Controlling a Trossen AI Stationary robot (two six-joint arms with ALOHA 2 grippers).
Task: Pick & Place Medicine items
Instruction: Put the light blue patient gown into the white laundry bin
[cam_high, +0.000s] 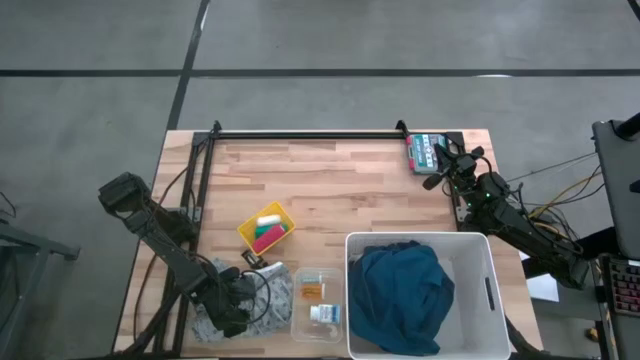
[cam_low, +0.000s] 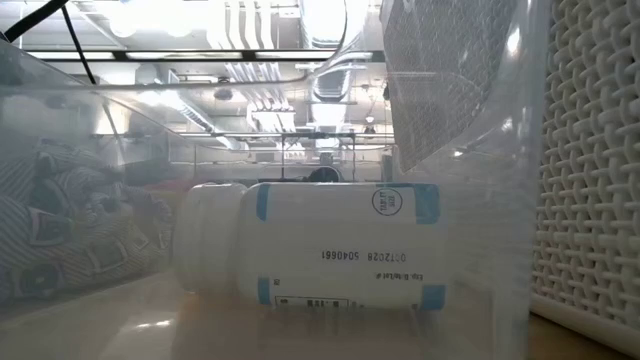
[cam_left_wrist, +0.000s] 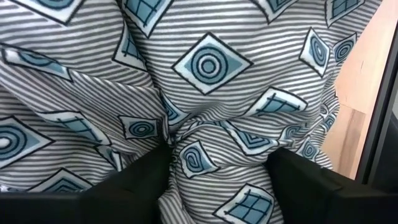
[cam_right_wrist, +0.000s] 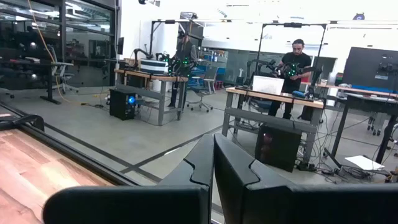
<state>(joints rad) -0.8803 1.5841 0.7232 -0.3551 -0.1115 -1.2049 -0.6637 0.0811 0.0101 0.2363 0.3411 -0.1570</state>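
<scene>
- Your left gripper (cam_left_wrist: 217, 165) is down at the near left of the table (cam_high: 340, 170), pressed into the grey patterned cloth (cam_left_wrist: 205, 81); jaws apart, with a ridge of the fabric between the fingers (cam_left_wrist: 134, 186). Can't tell if it's actually pinched.
- Your right gripper (cam_right_wrist: 213, 180) waits at the far right corner, just beside a green-and-red packet (cam_high: 424, 152), pointing off the table into the room; fingers pressed together, holding nothing.
- Medicine: the orange-amber bottle (cam_high: 311, 291) and a white bottle with blue bands (cam_low: 310, 245) both lie in the clear plastic tray (cam_high: 298, 325) at the near edge, between the cloth and the white basket (cam_high: 480, 250). The white one is on its side, nearer the front edge; the amber one is just behind it.
- Blue cloth (cam_high: 400, 295) lies in the left and middle of the white basket.
- Yellow bin (cam_high: 247, 232) with pink, green and white pieces sits mid-table, behind the tray.
- People stand at benches beyond the table, in the right wrist view.
</scene>
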